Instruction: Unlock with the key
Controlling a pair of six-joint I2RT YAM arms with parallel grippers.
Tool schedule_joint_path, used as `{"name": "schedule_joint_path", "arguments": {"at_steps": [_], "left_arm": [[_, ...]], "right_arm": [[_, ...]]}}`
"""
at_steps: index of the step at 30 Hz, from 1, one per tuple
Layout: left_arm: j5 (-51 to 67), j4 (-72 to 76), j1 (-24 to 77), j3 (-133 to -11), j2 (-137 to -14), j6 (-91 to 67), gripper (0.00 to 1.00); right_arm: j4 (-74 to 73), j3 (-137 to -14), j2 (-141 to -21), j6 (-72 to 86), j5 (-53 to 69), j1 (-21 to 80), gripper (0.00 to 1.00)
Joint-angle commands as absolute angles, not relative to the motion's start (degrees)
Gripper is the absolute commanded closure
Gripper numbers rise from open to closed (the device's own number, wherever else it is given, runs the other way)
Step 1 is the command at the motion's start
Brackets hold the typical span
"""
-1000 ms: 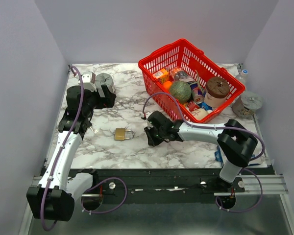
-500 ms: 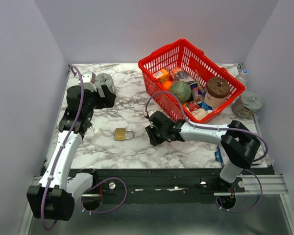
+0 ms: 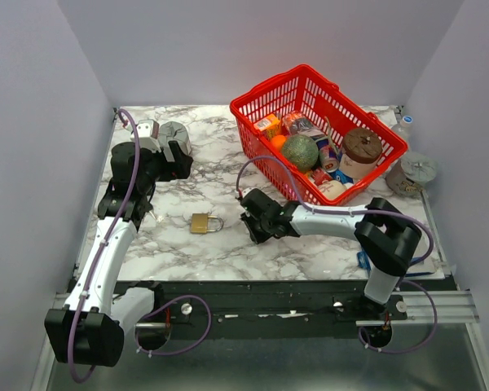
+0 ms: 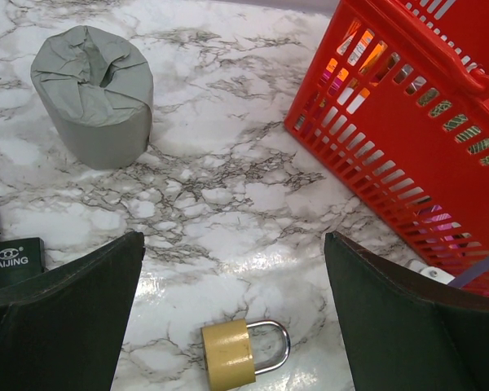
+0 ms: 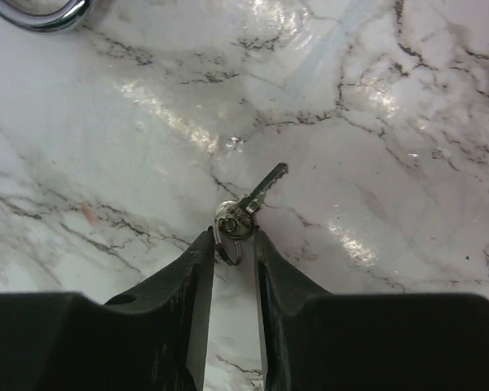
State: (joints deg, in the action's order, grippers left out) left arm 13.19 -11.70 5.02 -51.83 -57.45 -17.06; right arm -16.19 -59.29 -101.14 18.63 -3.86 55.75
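Observation:
The key (image 5: 248,208) is small and silver with a round metal head and a thin ring, lying flat on the marble. My right gripper (image 5: 233,236) is low over the table, and its two fingertips are closed in against the key's head and ring. In the top view the right gripper (image 3: 251,226) hides the key. The brass padlock (image 3: 202,223) lies on its side to its left, and also shows in the left wrist view (image 4: 232,354). My left gripper (image 4: 234,236) is open and empty, raised over the back left of the table (image 3: 179,159).
A black padlock (image 4: 12,262) lies at the left. A grey tape roll (image 4: 94,94) stands at the back left. A red basket (image 3: 253,106) full of groceries is at the back right. A jar (image 3: 413,173) stands past it.
My right gripper has shifted slightly left along the table, staying low. The left arm and the brass padlock have not moved.

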Motion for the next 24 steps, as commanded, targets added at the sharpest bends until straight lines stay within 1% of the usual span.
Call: {"name": "schedule_joint_path", "arguments": {"at_steps": [1, 2, 3, 4, 12, 17, 20, 21, 22, 24], "left_arm": [[14.6, -10.5, 5.4, -51.7, -57.8, -17.1, 0.01], [14.6, -10.5, 5.4, -51.6, -57.7, -17.1, 0.01], [14.5, -10.5, 5.3, -51.6, -57.7, -17.1, 0.01], [14.5, -10.5, 5.4, -51.7, -57.7, -17.1, 0.01], [11.7, -13.1, 5.5, -50.2, -57.7, -19.5, 0.01], [18.3, -13.6, 5.5, -43.4, -56.3, -26.5, 0.02], [25.6, -7.5, 5.9, -36.1, -54.1, -37.2, 0.03], [29.6, -4.7, 6.6, -31.9, -52.6, -43.4, 0.05], [30.8, 0.5, 7.2, -29.9, -51.9, -47.0, 0.06], [32.4, 5.2, 9.0, -26.2, -49.8, -51.9, 0.06]], "right_arm": [[-15.6, -60.1, -102.2, 19.6, -4.6, 56.2, 0.83], [-14.9, -59.7, -101.8, 19.7, -4.3, 56.2, 0.87], [-14.8, -59.5, -101.2, 19.7, -4.0, 56.2, 0.96], [-14.6, -59.3, -100.6, 19.8, -3.8, 56.2, 0.99], [-13.4, -57.7, -90.8, 17.2, -2.5, 56.2, 0.99], [-14.1, -57.6, -85.3, 14.6, -0.8, 56.2, 0.99], [-14.6, -57.6, -82.1, 13.5, -1.3, 56.2, 0.99], [-14.6, -57.6, -81.2, 13.3, -1.6, 56.2, 0.99], [-14.6, -57.5, -79.7, 13.1, -2.4, 56.2, 0.99], [-14.6, -57.3, -78.1, 13.0, -3.5, 56.2, 0.99]]}}
